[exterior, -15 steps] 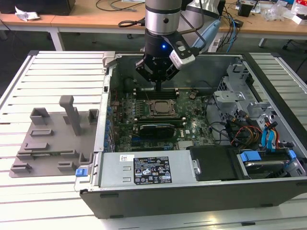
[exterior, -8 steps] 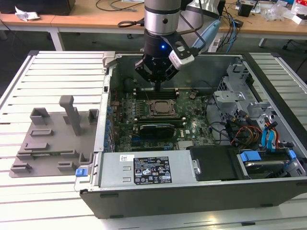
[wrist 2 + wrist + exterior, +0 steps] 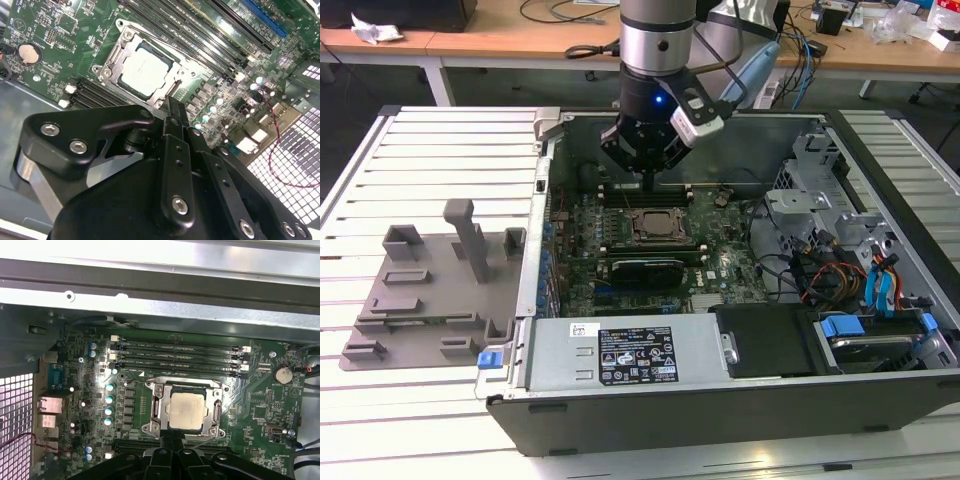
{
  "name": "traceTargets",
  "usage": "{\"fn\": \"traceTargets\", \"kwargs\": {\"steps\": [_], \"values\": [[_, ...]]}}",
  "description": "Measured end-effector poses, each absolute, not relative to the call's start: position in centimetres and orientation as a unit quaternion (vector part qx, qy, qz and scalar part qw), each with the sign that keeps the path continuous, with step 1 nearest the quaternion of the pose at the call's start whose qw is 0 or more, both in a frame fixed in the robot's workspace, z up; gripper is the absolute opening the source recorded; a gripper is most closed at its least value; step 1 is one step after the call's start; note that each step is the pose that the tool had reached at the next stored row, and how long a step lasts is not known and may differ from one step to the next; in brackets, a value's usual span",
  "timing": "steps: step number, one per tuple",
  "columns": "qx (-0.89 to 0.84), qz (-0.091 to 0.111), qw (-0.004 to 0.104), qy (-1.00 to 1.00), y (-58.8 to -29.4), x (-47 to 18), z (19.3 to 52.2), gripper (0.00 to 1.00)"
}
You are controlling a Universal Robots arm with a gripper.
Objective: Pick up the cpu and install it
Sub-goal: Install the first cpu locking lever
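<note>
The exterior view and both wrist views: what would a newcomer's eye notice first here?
First, the open computer case on the slatted table, with the end effector hanging above the green motherboard. Then, in both wrist views, the silvery cpu sitting in its socket, beside the black memory slots. A grey fixture tray lies at the exterior view's left.

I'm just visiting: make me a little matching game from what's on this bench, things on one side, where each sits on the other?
Things:
1. cpu
2. claw
3. grey fixture tray
4. coin battery

Places:
A. on the slatted table, at the exterior view's left of the case
B. lying in the motherboard socket
C. on the green board, off to one side of the socket
D. hanging above the board, just beside the socket

Pairs: 1-B, 2-D, 3-A, 4-C
</note>
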State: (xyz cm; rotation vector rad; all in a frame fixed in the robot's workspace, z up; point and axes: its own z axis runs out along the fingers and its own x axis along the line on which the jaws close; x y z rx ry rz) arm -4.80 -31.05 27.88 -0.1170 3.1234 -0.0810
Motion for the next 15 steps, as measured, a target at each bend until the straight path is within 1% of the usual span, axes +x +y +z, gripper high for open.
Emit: {"fn": "traceTargets", "kwargs": {"steps": [11, 15], "values": [[-0.037, -0.026, 0.007, 0.999, -31.0, -5.0, 27.4, 0.11], [-0.037, -0.026, 0.007, 0.999, -31.0, -5.9, 27.2, 0.11]]}}
